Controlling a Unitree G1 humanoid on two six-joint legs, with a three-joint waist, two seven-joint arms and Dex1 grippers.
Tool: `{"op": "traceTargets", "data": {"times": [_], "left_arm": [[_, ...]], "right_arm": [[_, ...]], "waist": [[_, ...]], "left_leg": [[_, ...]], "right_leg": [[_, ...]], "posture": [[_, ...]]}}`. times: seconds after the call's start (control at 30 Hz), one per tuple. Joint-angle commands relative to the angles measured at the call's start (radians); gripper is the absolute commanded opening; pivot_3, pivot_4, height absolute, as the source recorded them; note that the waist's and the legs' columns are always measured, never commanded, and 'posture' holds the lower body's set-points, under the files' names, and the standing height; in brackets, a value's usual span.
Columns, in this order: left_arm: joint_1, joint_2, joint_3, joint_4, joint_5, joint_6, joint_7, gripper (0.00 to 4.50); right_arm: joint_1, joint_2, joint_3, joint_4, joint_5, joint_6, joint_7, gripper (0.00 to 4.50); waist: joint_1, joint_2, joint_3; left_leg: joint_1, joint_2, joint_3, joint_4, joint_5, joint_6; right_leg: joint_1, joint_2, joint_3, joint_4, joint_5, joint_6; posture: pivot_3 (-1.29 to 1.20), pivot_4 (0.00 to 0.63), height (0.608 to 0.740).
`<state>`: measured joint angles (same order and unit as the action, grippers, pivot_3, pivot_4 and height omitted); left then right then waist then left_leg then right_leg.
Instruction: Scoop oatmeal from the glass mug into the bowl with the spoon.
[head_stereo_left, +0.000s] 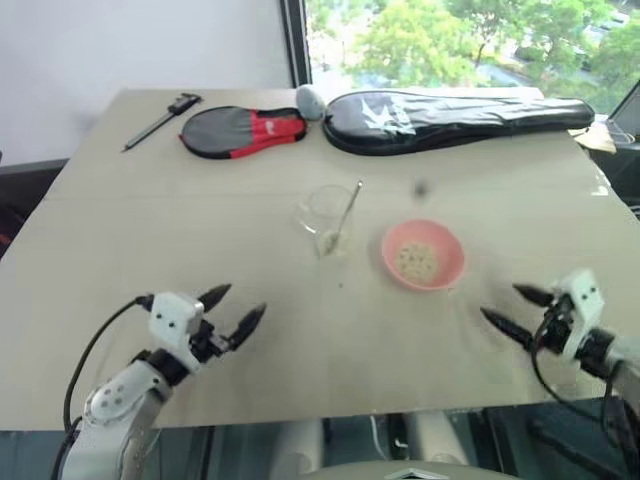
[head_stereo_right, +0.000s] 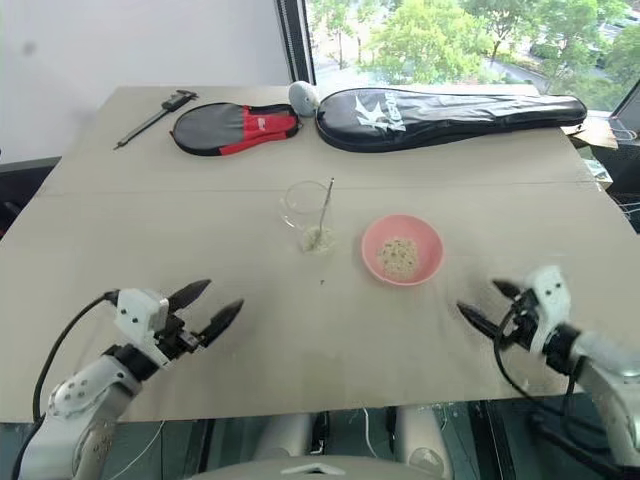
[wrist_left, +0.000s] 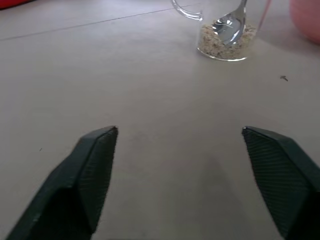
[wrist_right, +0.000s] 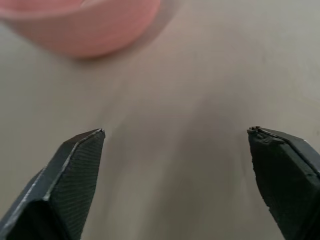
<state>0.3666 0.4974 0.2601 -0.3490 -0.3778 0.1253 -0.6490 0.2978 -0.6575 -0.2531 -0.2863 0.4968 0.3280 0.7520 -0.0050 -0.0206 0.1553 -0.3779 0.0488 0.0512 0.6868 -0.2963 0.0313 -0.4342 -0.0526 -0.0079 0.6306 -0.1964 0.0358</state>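
On table (head_stereo_right: 150, 230): clear glass mug (head_stereo_right: 306, 217); round pink bowl (head_stereo_right: 401, 250)

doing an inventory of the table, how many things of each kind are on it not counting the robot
racket covers: 2, a red and black one and a long black one
tableware: 3, glass mug, spoon, bowl
caliper-like tool: 1
grey rounded object: 1
total: 7, with oatmeal in both mug and bowl
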Motion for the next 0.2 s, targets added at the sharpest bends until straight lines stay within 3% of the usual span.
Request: {"op": "traceTargets", "data": {"times": [0.03,0.2], "left_arm": [[0.05,-0.017,-0.028,-0.043,0.028,-0.011,0.013,4.43],[0.098,-0.026,-0.04,-0.063,0.052,-0.043,0.012,4.43]], "right_arm": [[0.024,0.026,-0.033,0.002,0.007,-0.092,0.055,4.5],[0.014,0.04,-0.014,-0.013,0.011,-0.124,0.094,4.5]], "waist": [[-0.008,0.0,0.0],[-0.007,0.0,0.0]], "left_leg": [[0.002,0.0,0.0,0.0,0.0,0.0],[0.003,0.001,-0.001,0.0,0.0,0.0]], "right_leg": [[0.002,0.0,0.0,0.0,0.0,0.0],[0.002,0.0,0.0,0.0,0.0,0.0]], "posture": [[0.0,0.15,0.74],[0.0,0.15,0.74]]}}
